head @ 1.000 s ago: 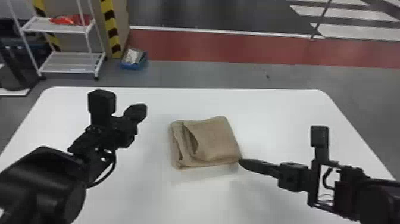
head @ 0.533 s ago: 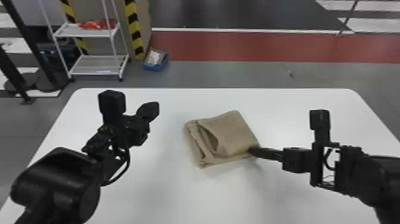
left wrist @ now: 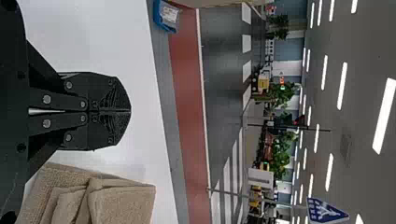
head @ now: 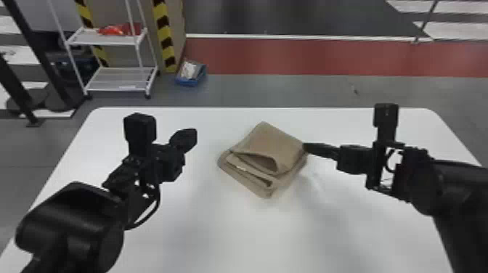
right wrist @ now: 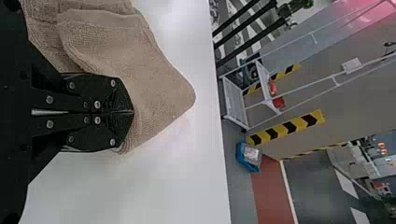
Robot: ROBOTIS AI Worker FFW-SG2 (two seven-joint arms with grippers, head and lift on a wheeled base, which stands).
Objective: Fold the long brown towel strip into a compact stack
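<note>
The towel (right wrist: pixel 159 88) is cut off (in both wrist views).

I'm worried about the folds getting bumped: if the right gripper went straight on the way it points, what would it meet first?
Most likely the brown towel: the right gripper points at it, its tips right at the near side. Whether they would push in or slide over is unclear.
</note>
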